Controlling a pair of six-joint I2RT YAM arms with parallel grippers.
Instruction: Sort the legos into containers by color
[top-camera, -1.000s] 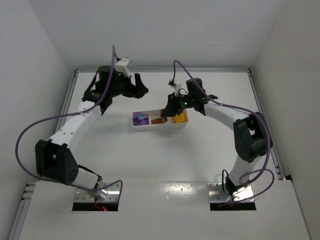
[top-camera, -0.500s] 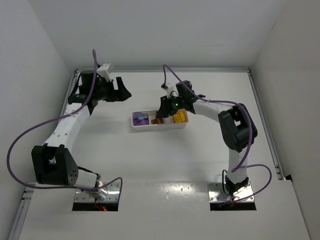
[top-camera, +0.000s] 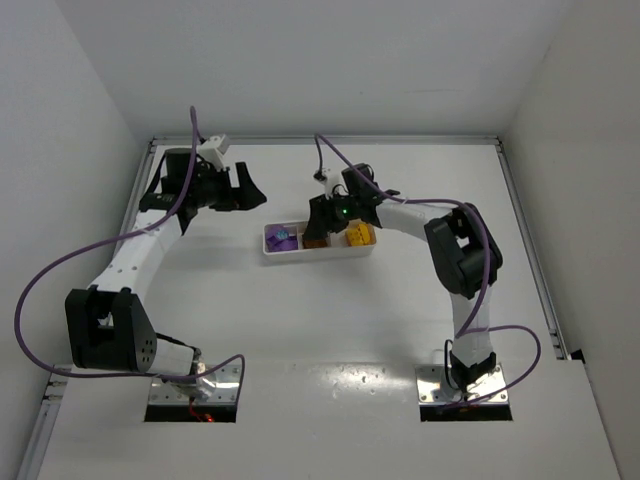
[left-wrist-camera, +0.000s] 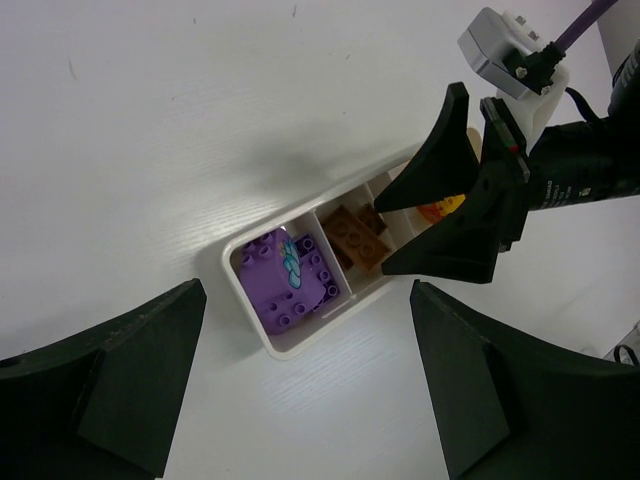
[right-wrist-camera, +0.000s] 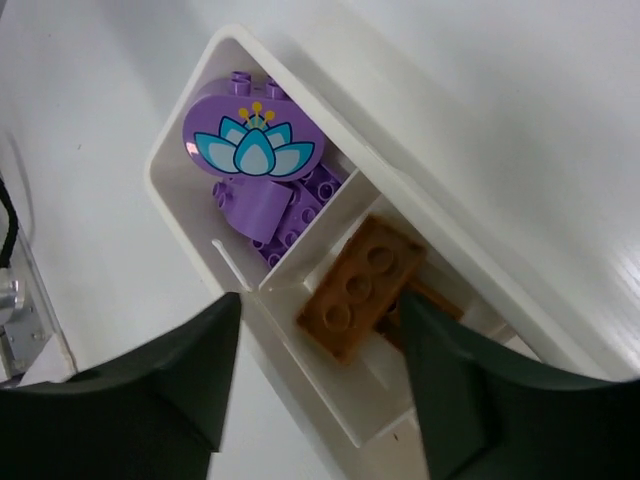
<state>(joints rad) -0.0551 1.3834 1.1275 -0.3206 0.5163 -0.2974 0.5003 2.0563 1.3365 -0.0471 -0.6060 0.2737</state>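
Note:
The white tray (top-camera: 316, 256) lies mid-table. Purple legos (top-camera: 282, 238) fill its left compartment, brown legos (top-camera: 318, 241) the middle one, yellow-orange legos (top-camera: 359, 236) the right one. My right gripper (top-camera: 318, 222) hovers open and empty over the middle compartment. In the right wrist view a brown brick (right-wrist-camera: 360, 290) leans by the divider between my fingers, beside a purple lotus brick (right-wrist-camera: 252, 145). My left gripper (top-camera: 250, 190) is open and empty, left of and behind the tray. Its wrist view shows the tray (left-wrist-camera: 250, 330) and the purple bricks (left-wrist-camera: 290, 285).
The right gripper (left-wrist-camera: 460, 215) hides most of the yellow-orange compartment in the left wrist view. White walls enclose the table on three sides. Both arm bases sit at the near edge.
My left gripper has swung left, away from the tray's back. My right gripper has moved left along the tray and down over the brown compartment.

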